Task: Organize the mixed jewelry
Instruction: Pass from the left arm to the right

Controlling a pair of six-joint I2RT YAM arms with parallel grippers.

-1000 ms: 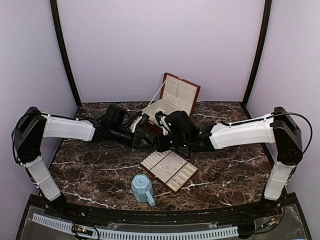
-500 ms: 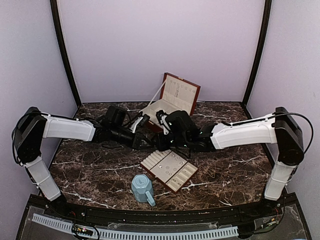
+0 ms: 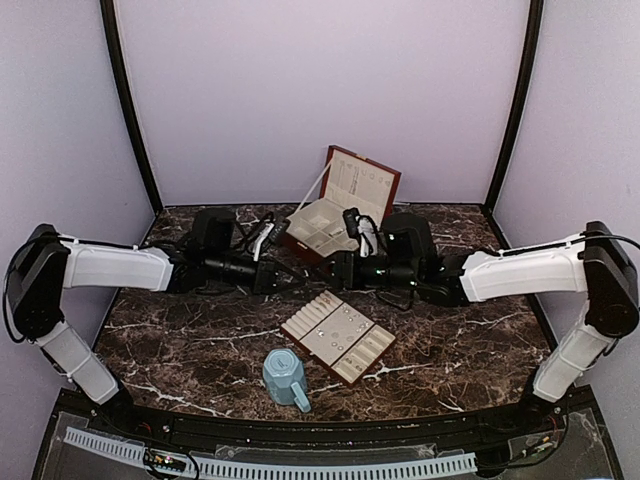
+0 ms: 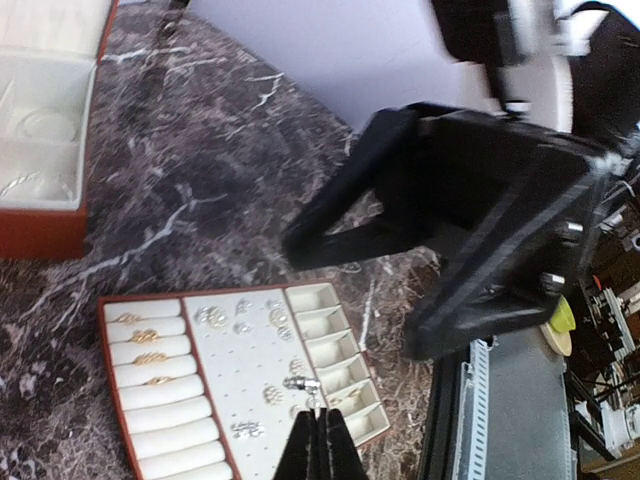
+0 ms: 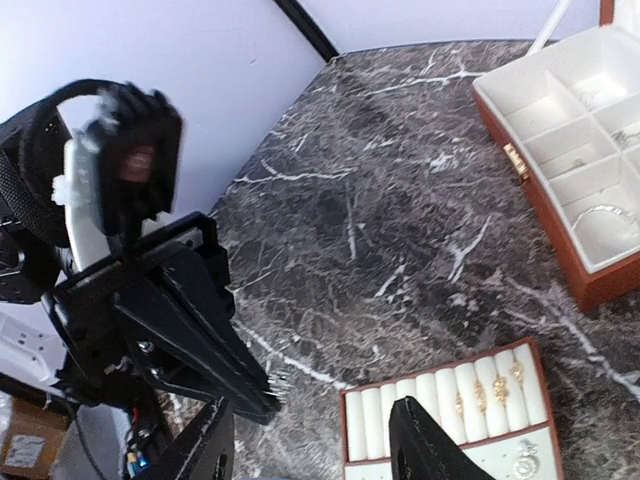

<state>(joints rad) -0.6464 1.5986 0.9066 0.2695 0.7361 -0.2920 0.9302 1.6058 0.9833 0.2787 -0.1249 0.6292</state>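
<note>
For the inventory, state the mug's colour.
Light blue; the mug shows best in the top external view.

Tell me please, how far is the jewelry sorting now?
Done: rings sit in the rolls of the tray, studs on its panel, and a hoop lies in the open box. In hand: the left gripper is shut on a small silvery piece; the right gripper is open and empty. Left: placing that piece.

Glossy dark marble-look table, matt cream-lined tray, shiny silvery jewelry, possibly metal
</note>
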